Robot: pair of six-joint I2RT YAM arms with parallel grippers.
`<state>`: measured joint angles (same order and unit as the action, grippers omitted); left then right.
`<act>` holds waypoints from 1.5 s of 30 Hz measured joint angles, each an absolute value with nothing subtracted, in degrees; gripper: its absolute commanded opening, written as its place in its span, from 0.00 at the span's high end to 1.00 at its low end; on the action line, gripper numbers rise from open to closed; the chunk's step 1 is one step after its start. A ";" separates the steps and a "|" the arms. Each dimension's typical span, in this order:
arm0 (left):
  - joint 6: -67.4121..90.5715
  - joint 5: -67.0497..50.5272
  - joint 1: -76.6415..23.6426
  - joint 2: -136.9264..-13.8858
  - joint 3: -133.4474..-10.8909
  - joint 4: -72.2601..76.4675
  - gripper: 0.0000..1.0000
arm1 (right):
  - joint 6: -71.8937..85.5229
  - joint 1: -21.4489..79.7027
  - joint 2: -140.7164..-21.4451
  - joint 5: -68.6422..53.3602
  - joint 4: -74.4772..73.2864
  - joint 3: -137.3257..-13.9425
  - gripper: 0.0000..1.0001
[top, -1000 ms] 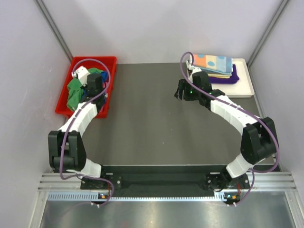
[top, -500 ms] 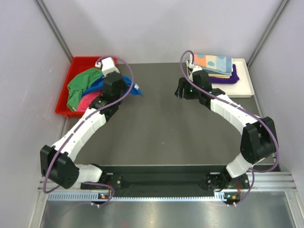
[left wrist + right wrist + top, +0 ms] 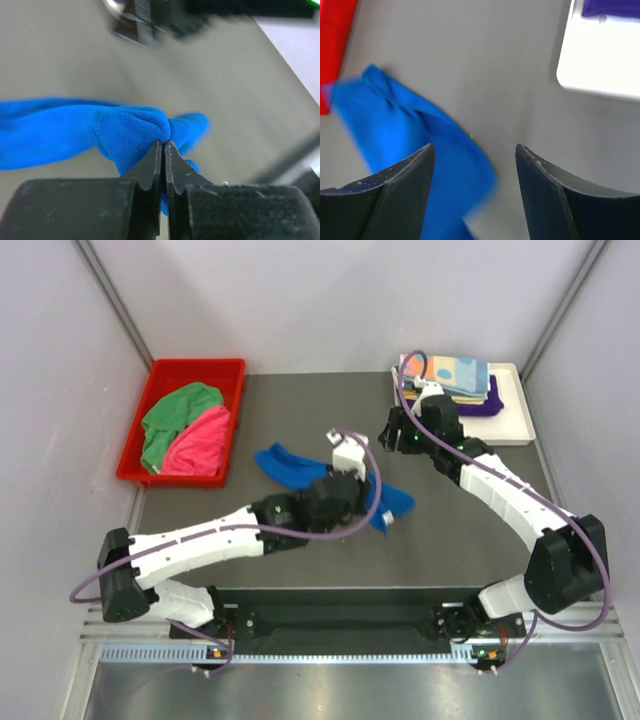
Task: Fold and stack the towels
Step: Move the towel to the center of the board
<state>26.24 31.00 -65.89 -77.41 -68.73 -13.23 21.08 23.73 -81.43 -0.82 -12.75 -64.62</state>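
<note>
My left gripper [image 3: 368,508] is shut on a royal blue terry towel [image 3: 288,466] and holds it stretched across the middle of the table; in the left wrist view the jaws [image 3: 164,145] pinch a bunched fold of the blue towel [image 3: 130,131]. My right gripper [image 3: 396,437] is open and empty, hanging above the table near the blue towel's far side [image 3: 415,135]. A green towel [image 3: 170,420] and a pink towel [image 3: 200,445] lie in the red bin [image 3: 195,368]. Folded towels [image 3: 455,375], orange-pink with teal dots on top and purple at the bottom, are stacked on the white tray [image 3: 505,430].
The red bin stands at the back left and the white tray at the back right, its corner showing in the right wrist view [image 3: 600,65]. Grey walls close in the table on three sides. Both arm bases sit at the near edge.
My left arm has pulled the blue towel out of the red bin and swept it right and toward the near side, to mid-table. My right gripper has shifted slightly right.
</note>
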 measured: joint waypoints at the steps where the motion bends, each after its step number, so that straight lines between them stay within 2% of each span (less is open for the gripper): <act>1: 27.29 31.57 -68.18 -77.38 -68.01 -13.28 1.00 | 21.15 23.73 -81.01 -0.80 -12.91 -63.61 0.35; 8: 40.12 34.39 -82.67 -77.38 -56.31 -13.02 1.00 | 21.30 23.75 -79.57 -0.67 -12.86 -55.35 0.35; 13: 51.16 33.87 -85.41 -75.48 -47.00 -14.55 1.00 | 20.93 24.97 -79.68 -0.51 -12.93 -53.23 0.34; 14: 53.08 34.02 -85.41 -74.06 -45.39 -15.31 0.97 | 20.67 25.43 -79.75 -0.54 -12.64 -53.30 0.34; 17: 58.94 35.70 -85.38 -66.26 -41.43 -20.14 0.69 | 18.81 28.16 -82.26 -0.34 -12.25 -55.37 0.34; 23: 69.69 45.08 -85.38 -56.38 -45.58 -34.57 0.48 | 13.28 35.86 -95.07 -0.27 -11.51 -67.48 0.36; 28: 78.54 55.13 -84.34 -54.11 -51.96 -49.58 0.47 | 10.66 40.53 -105.91 0.16 -11.53 -78.85 0.38; 32: 77.36 56.31 -77.89 -50.46 -52.38 -52.77 0.47 | 9.61 43.38 -114.04 1.13 -12.49 -87.55 0.40; 39: 64.36 46.37 -60.71 -45.08 -47.66 -46.11 0.47 | 9.61 47.66 -120.95 4.99 -14.90 -92.82 0.41; 45: 57.10 39.38 -55.29 -47.37 -47.44 -41.15 0.47 | 10.39 49.41 -123.70 8.08 -16.93 -93.84 0.43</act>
<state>57.10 39.38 -55.29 -47.37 -47.44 -41.15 10.39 49.41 -123.70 8.08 -16.93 -93.84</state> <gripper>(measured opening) 0.529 0.575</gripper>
